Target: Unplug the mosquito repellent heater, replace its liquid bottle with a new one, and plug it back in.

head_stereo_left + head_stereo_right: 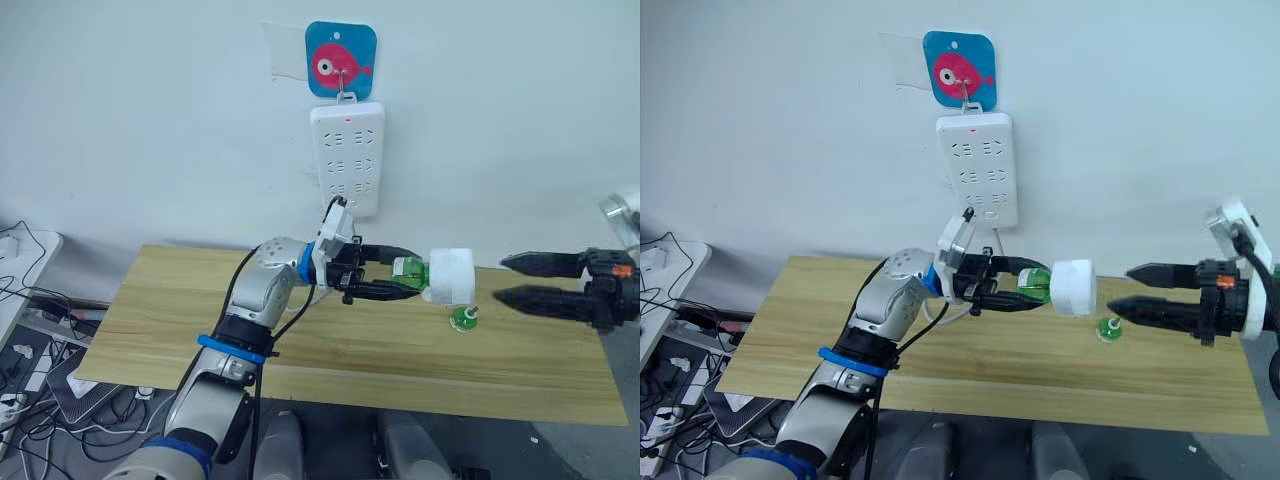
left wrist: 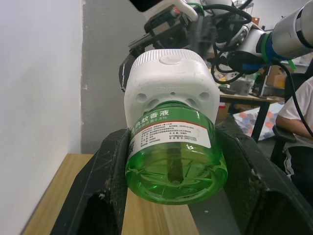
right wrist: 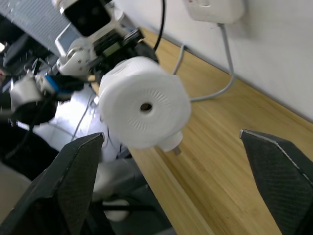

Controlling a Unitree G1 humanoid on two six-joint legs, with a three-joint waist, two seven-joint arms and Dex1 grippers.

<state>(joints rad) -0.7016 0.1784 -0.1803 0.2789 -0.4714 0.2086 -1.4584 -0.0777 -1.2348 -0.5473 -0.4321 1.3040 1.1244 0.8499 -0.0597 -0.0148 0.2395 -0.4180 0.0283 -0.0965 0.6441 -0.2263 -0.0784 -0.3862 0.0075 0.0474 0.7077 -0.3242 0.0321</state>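
Observation:
My left gripper (image 1: 405,277) is shut on a green liquid bottle (image 2: 171,156), holding it sideways above the wooden table (image 1: 180,300). The white mosquito repellent heater (image 1: 450,276) sits on the bottle's neck, its top turned toward my right gripper (image 1: 502,279). That gripper is open, a short gap to the right of the heater and level with it. In the right wrist view the heater (image 3: 142,103) lies between the spread fingers but further out, its plug pins below. Another small green bottle (image 1: 463,318) stands on the table under the heater.
A white power strip (image 1: 347,158) hangs on the wall from a blue fish hook (image 1: 340,62), its cable running down to the table. Cables and boxes (image 1: 30,350) lie off the table's left end. A seated person (image 2: 296,132) is in the left wrist view.

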